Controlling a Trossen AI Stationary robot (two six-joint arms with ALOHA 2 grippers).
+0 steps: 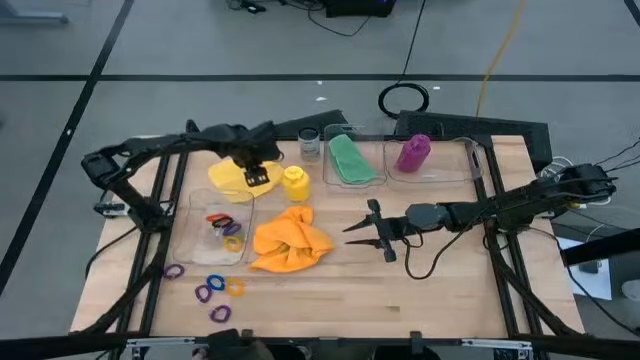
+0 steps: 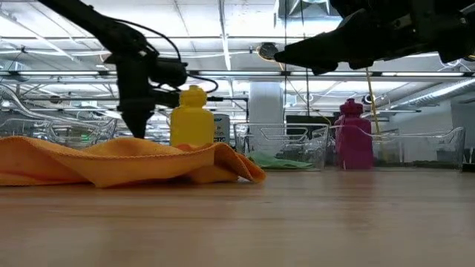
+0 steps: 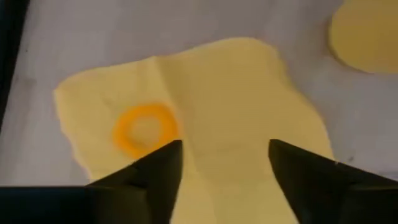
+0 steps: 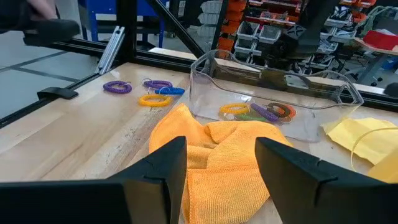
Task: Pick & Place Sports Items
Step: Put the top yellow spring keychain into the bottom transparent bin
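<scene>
High view: left gripper over yellow cloth at upper left, fingers apart, gripping nothing. Orange ring resting on that cloth. Right gripper parted, empty, centre right beside orange cloth. Risk: snagging cloth while withdrawing, flicking the ring off.
</scene>
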